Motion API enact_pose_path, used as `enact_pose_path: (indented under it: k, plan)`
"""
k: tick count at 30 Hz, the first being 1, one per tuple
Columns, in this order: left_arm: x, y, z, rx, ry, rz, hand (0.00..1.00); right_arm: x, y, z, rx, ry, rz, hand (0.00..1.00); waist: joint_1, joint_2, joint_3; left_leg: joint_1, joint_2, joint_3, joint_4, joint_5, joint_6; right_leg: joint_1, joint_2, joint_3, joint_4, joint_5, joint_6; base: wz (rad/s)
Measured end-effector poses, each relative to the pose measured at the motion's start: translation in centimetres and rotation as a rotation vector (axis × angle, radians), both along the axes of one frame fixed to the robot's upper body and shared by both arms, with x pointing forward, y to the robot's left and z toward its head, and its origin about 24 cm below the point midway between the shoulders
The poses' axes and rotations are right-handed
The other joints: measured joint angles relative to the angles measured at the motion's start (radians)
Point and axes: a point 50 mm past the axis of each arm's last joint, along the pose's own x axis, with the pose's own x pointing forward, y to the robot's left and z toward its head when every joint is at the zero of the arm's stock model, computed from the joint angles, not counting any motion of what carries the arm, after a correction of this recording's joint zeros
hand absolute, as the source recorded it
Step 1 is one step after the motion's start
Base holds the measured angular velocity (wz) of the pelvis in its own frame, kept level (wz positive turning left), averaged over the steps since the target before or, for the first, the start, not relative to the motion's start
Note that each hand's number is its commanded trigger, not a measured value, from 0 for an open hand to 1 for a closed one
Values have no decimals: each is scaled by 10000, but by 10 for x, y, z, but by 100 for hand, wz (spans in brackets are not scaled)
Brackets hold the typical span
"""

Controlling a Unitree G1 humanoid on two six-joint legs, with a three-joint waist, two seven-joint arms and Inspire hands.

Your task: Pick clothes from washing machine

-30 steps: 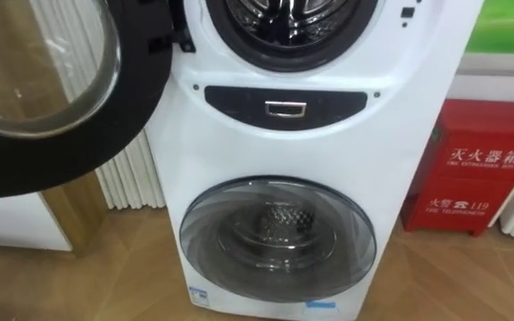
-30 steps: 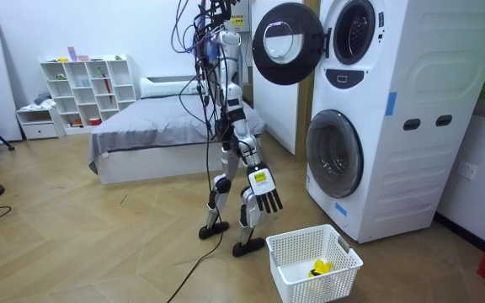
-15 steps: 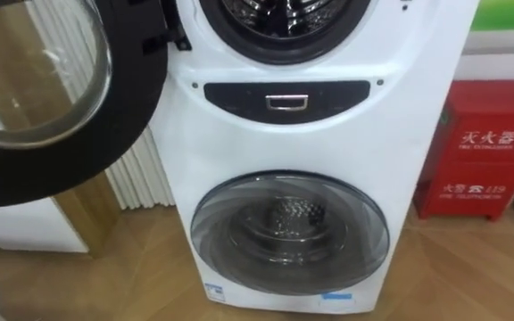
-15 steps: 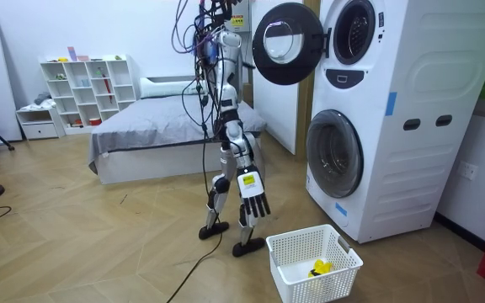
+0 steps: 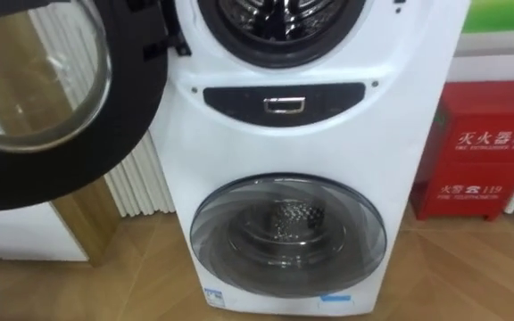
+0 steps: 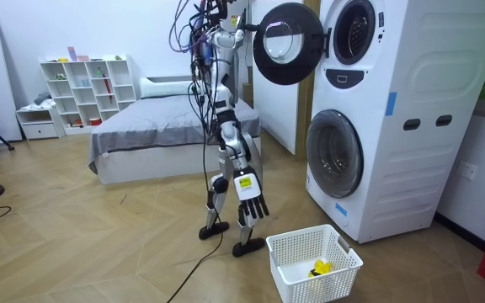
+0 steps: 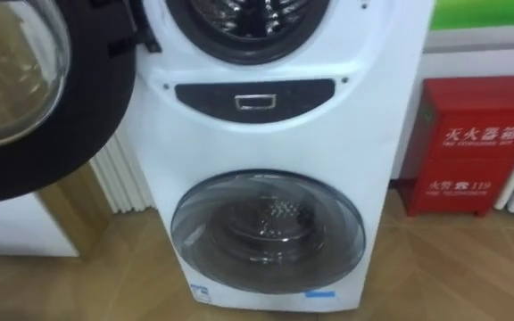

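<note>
**At the washing machine, right hand hangs empty**

Low by its thigh, that hand hangs with fingers spread, holding nothing. Left hand is up at the rim of the open upper door; its grip cannot be told. Robot stands facing the machine, lower door closed. One yellow item lies in the white basket by its feet.

The robot stands on wooden floor, with the stacked washing machine at its twelve o'clock and the upper door swung open. Its right hand hangs with loose fingers. To its right, a white basket holds something yellow.
</note>
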Motion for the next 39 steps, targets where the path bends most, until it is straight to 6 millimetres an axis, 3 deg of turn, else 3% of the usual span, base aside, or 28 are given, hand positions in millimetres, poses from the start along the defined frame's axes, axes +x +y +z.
enact_pose_path:
  k: [4, 8, 11, 12, 16, 23, 28, 34, 36, 39]
  plan:
    - [12, -12, -19, -348, 204, -683, 0, 3, 2, -1, 144, 25, -45, 0, -17, -175, 5, -63, -13, -34, 70, 13, 24, -11, -15, 27, -120, 135, 56, 2]
    - [28, -29, -36, -354, 677, -1579, 0, 19, 0, -1, 72, -237, 322, 0, -266, -280, -48, -201, -39, -93, 27, 64, 74, 51, -27, 75, -323, 394, 52, 1]
    - [25, -24, -48, -584, 720, -1521, 0, 18, -6, 2, -101, -90, 573, 0, -261, -149, -15, -80, -27, 6, -110, 98, 98, 187, -14, 75, -545, 544, 71, -9]
    - [24, -21, -53, -680, 821, -1550, 0, 19, -8, 4, -191, -110, 636, 0, -253, -124, -51, -56, -40, 19, -149, 101, 104, 186, -17, 90, -537, 541, 82, 0]
    - [21, -14, -63, -1210, 759, -1587, 0, 18, -8, 5, -269, -73, 799, 0, -271, 54, -63, 11, -100, 21, -288, 160, 146, 149, -29, 159, -487, 519, 112, -1]
    - [13, -8, -84, -1472, 1224, -1467, 0, 21, -8, 5, -383, -115, 849, 0, -255, -191, -179, 28, -152, 24, -279, 181, 131, 26, 65, 429, -301, 477, 96, -8]
    - [9, -11, -100, -1760, 1273, -1548, 0, 26, -6, 4, -479, 70, 1275, 0, -230, -434, -139, 27, -140, 12, -285, 212, 106, 28, 85, 391, -347, 549, 39, -3]
    - [13, -24, -113, -2608, 509, -1998, 0, 37, -2, 2, -559, 182, 2136, 0, -215, -410, -121, 79, -140, -43, -301, 228, 109, 116, 68, 343, -389, 573, 42, 5]
    - [16, -34, -128, -3229, 467, -2152, 0, 43, 0, 2, -628, 194, 2453, 0, -263, -407, -101, 117, -156, -168, -305, 234, 125, 221, 1, 232, -432, 560, 64, 17]
    - [20, -50, -128, -3558, -265, -2567, 0, 48, 8, -3, -470, 236, 2824, 0, -286, -486, -115, 50, -199, -374, -310, 258, 165, 224, -132, -19, -516, 569, 94, 23]
